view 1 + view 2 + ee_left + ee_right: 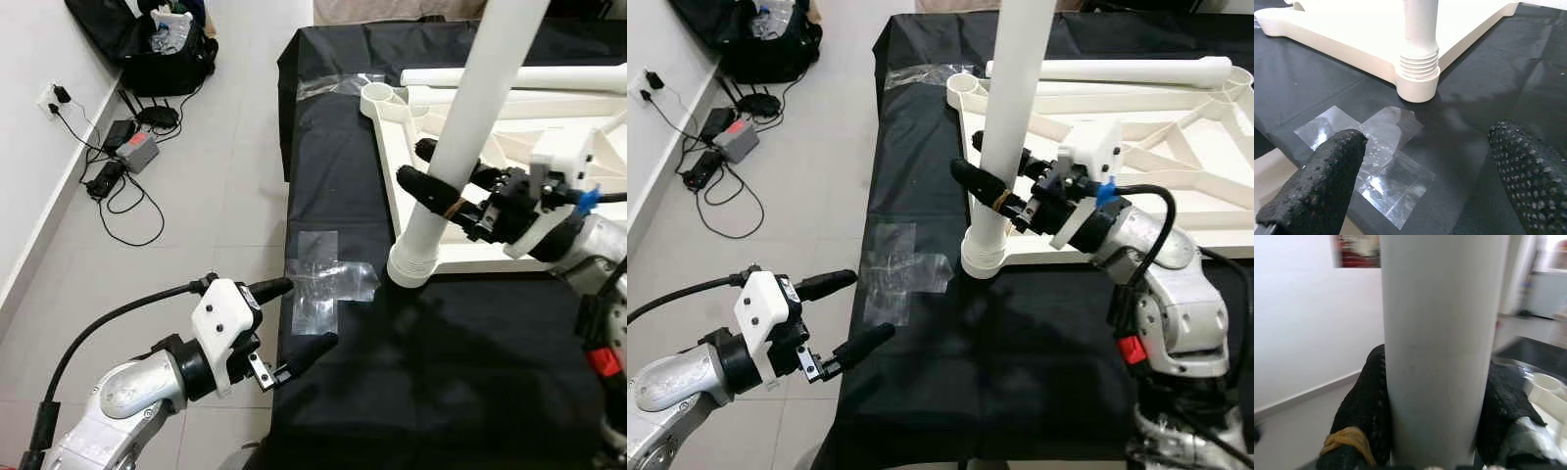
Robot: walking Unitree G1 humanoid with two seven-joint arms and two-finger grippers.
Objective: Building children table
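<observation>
I'm seeing my left gripper nearest the head camera, hanging at the front left edge of the black cloth, its 2 black fingers spread wide apart and gripping nothing. They are pointing across a patch of clear tape that is lying stuck on the cloth just beyond them.

The cloth is covering the whole work surface. The white table frame is lying flat on its far right part, with round sockets at its corners. 1 white table leg is standing upright and slightly tilted in the near left corner socket, its threaded collar sitting at the frame's corner. A second white tube is lying flat along the frame's far side.

My right gripper is clamping that upright leg a little above the collar, 1 finger on each side of it, the arm reaching in over the frame from the right.

On the tiled floor to the left, a black bag is sitting by the wall, with tangled cables and a small power box near a wall socket.
</observation>
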